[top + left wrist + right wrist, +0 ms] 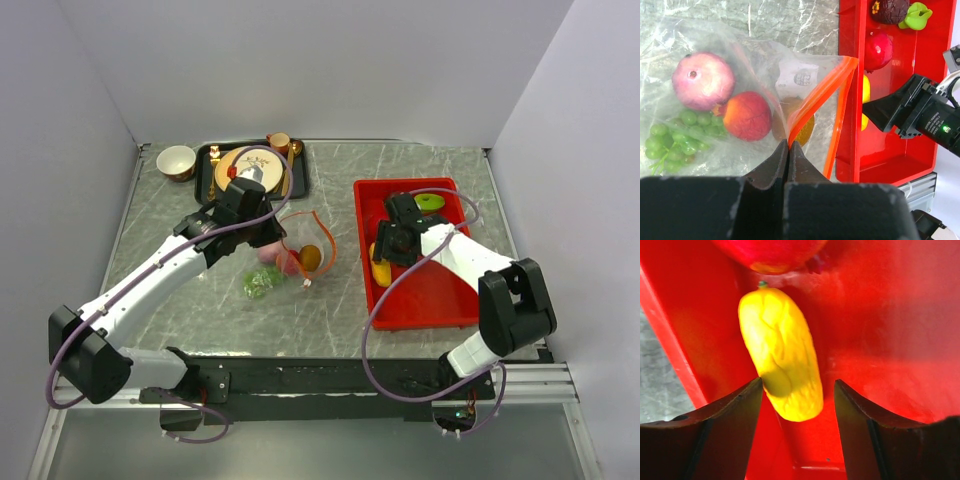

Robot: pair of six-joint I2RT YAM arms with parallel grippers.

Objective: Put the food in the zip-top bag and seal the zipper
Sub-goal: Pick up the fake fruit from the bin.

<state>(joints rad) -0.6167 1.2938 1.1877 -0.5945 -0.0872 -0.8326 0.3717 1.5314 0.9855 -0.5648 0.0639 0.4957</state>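
Two fingers of the right gripper [797, 385] stand apart, one each side of the yellow fruit [780, 350] in the red tray [890, 340]. It lies slanted, so a squeeze could pop it out sideways. Farther over, the left gripper [788, 146] is pressed together, pinching the zipper [820, 100] of the zip-top bag [760, 55]; a slip would let the mouth flop shut.

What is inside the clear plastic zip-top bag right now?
A pink-purple round fruit, a red round fruit, a green grape bunch and a brownish-orange piece, partly behind the orange-red zipper strip. The left pincer covers the bag's zipper edge.
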